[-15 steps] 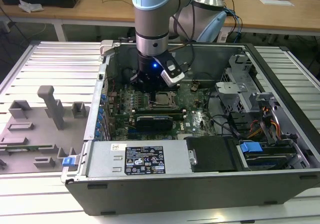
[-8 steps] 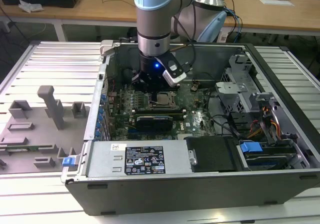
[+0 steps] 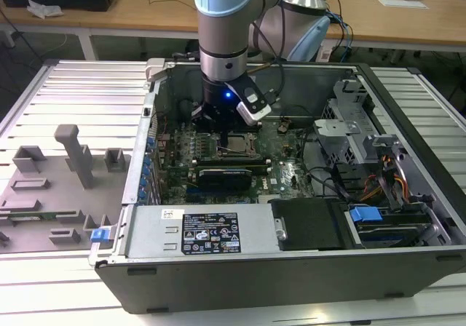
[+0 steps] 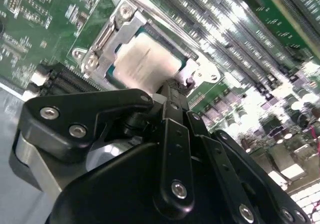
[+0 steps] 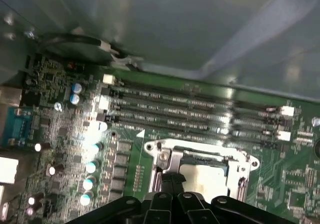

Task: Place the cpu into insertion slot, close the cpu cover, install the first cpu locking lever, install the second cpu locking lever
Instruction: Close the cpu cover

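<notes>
Gripper point(image 4: 169, 90) looks clenched on nothing, with its tips at the socket point(image 4: 161, 34) edge just beside the cpu point(image 4: 145, 61). The cpu lies flat in the socket and the cover point(image 4: 102, 39) is down around it, but I can't tell if either lever is latched. Risk: a push slightly off-line could slide the tips off the thin metal onto the cpu top or the board point(image 4: 30, 29) and scratch it, and an unlatched cover could spring up.

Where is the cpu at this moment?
The cpu lies flat in its motherboard socket, just beyond the gripper in both wrist views; in the exterior view it sits mid-case, directly under the arm's wrist.
</notes>
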Available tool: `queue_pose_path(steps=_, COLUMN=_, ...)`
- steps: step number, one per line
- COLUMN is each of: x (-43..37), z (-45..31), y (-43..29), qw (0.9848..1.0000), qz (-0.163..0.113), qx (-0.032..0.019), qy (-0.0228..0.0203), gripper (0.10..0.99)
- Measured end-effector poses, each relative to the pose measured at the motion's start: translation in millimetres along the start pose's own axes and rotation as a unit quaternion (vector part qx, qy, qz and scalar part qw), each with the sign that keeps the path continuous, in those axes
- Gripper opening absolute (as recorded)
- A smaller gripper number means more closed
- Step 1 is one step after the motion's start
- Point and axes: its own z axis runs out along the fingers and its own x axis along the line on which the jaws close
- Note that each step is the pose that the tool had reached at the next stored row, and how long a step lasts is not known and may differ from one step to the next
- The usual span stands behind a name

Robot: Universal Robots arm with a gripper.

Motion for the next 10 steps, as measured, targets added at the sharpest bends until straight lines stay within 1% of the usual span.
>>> queue_pose_path(steps=10, x=1.0, z=3.0, y=-0.1, qw=1.0, qz=0.0, qx=-0.0004, qy=0.0, gripper=0.106)
